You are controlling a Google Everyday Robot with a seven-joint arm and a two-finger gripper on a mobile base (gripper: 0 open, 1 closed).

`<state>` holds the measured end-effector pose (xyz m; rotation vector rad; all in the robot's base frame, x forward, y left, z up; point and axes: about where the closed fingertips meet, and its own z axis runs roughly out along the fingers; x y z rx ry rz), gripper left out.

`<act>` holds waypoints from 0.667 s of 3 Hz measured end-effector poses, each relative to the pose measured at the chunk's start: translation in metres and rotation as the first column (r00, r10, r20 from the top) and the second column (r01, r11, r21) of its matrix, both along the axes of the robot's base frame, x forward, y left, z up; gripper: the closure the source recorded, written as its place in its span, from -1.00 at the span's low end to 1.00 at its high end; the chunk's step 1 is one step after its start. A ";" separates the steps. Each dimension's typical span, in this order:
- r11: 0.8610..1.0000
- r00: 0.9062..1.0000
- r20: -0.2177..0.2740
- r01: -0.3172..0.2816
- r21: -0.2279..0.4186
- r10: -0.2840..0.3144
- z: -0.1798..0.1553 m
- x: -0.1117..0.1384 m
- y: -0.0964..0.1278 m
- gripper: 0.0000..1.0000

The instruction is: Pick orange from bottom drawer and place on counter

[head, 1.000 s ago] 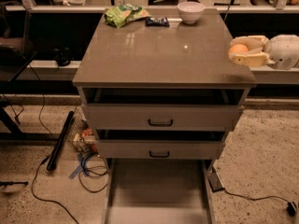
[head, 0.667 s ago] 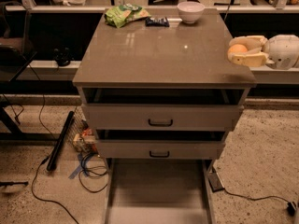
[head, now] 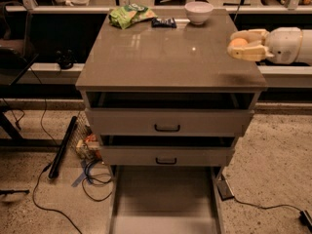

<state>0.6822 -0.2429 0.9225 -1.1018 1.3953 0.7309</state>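
The orange (head: 238,43) is held between the cream fingers of my gripper (head: 244,46), which reaches in from the right and hovers over the right edge of the counter (head: 165,57). The gripper is shut on the orange. The bottom drawer (head: 165,201) is pulled out at the foot of the cabinet, and its grey floor shows nothing on it.
A white bowl (head: 198,12), a dark packet (head: 163,22) and a green snack bag (head: 130,14) lie along the counter's back edge. Two upper drawers with black handles (head: 167,127) stand slightly open. Cables, a black bar (head: 62,147) and clutter lie on the floor at the left.
My gripper with the orange has shifted slightly left, further over the counter's right edge. Nothing else has moved.
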 end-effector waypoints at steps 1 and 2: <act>0.997 0.996 -0.046 0.082 -0.012 -0.083 0.002 0.019 0.017 1.00; 0.994 0.989 -0.090 0.113 -0.010 -0.113 -0.003 0.035 0.034 1.00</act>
